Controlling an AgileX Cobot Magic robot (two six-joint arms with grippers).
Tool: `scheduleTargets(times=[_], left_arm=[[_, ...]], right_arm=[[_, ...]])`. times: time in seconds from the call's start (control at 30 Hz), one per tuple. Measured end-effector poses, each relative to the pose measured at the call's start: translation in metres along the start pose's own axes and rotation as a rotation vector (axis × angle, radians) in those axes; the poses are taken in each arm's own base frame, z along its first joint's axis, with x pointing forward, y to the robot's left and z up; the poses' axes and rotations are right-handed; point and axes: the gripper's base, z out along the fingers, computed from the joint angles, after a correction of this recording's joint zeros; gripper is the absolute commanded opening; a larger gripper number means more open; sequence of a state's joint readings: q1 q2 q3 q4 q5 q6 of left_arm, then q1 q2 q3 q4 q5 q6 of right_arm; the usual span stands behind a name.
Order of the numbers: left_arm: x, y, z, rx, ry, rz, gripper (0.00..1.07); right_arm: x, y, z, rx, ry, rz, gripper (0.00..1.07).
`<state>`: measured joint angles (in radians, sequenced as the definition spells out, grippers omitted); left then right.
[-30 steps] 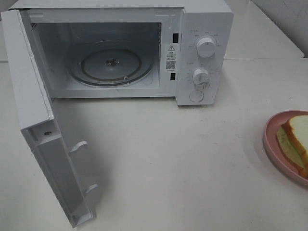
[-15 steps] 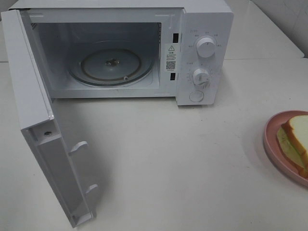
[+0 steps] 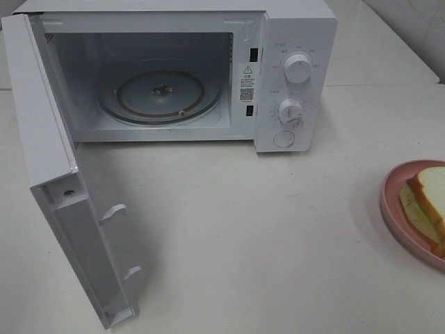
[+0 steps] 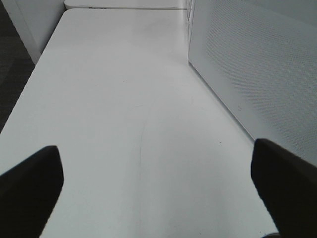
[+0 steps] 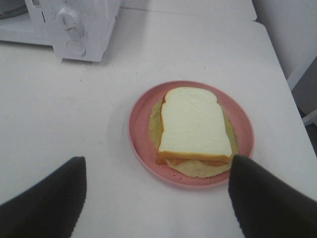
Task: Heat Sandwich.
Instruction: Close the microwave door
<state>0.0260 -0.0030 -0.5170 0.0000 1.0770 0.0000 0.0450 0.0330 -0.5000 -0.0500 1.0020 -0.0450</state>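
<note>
Right gripper (image 5: 156, 198) spread wide over the sandwich (image 5: 194, 125), nothing held, as I line up for the pickup.

My jaws hang open above the pink plate (image 5: 140, 130), which sits on the white table (image 3: 243, 229) well apart from the microwave (image 3: 292, 42), off to its knob side. Its door (image 3: 52, 174) stands swung fully open and the glass turntable (image 3: 161, 94) lies bare, so I judge the loading step is next: I must come down on the plate's rim, close on it, and carry it level into the cavity. My left gripper (image 4: 158, 188) is also released and idle beside the door's outer face. White bread tops the sandwich, tan-orange crust along one edge, with a pale green layer spreading out beneath it onto the plate.
</note>
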Motion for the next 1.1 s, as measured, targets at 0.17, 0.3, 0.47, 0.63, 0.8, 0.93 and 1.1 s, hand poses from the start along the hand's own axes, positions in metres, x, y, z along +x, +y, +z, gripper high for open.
scheduleTargets(times=[0.17,0.3,0.47,0.63,0.8,0.93,1.1], left_arm=[[0.0000,0.0000,0.0000,0.000,0.000,0.000,0.98],[0.0000,0.0004,0.0000,-0.004,0.000,0.002,0.98],[0.0000,0.0005,0.0000,-0.005,0.000,0.003,0.98],[0.0000,0.0005,0.0000,-0.005,0.000,0.003,0.98],[0.0000,0.0005,0.0000,-0.005,0.000,0.003,0.98],[0.0000,0.0005,0.0000,-0.005,0.000,0.003,0.98],[0.0000,0.0005,0.0000,-0.005,0.000,0.003,0.98]], right_arm=[[0.0031,0.0001,-0.0047,0.009,-0.036,0.007,0.76],[0.0031,0.0001,-0.0047,0.009,-0.036,0.007,0.76],[0.0031,0.0001,-0.0047,0.009,-0.036,0.007,0.76],[0.0031,0.0001,-0.0047,0.009,-0.036,0.009,0.76],[0.0031,0.0001,-0.0047,0.009,-0.036,0.009,0.76],[0.0031,0.0001,-0.0047,0.009,-0.036,0.009,0.76],[0.0031,0.0001,-0.0047,0.009,-0.036,0.009,0.76]])
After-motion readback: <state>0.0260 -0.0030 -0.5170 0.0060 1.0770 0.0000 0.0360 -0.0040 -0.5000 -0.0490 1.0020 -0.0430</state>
